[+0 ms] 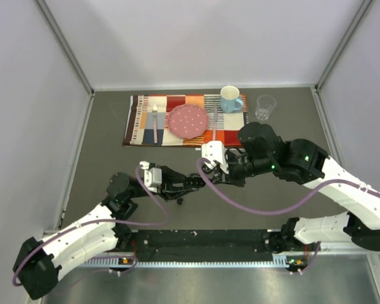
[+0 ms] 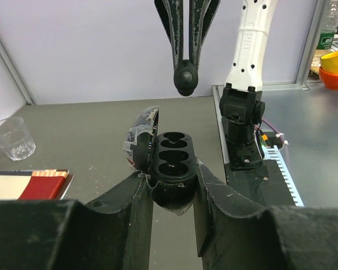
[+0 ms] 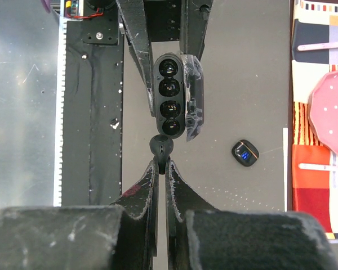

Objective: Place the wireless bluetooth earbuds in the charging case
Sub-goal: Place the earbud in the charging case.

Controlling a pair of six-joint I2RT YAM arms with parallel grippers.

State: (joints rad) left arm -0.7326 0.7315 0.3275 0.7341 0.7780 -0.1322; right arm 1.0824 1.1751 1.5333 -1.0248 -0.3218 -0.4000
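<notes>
My left gripper [image 2: 172, 185] is shut on the lower end of an open black charging case [image 2: 172, 160], its lid [image 2: 141, 138] swung to the left and several round wells facing up. My right gripper [image 3: 161, 163] is shut on the stem of one black earbud [image 3: 161, 146], just off the near end of the case [image 3: 169, 95]. In the left wrist view that earbud [image 2: 185, 79] hangs above the case's far end. In the top view both grippers [image 1: 191, 182] [image 1: 206, 168] meet at mid-table. I cannot tell whether the wells hold other earbuds.
A small black rounded object with a blue mark [image 3: 245, 152] lies on the table below and a little left of the case in the top view. A striped placemat [image 1: 139, 123] at the back carries a pink plate [image 1: 188, 120], cutlery and a blue mug [image 1: 230, 99]. A clear glass [image 1: 265, 106] stands beside it.
</notes>
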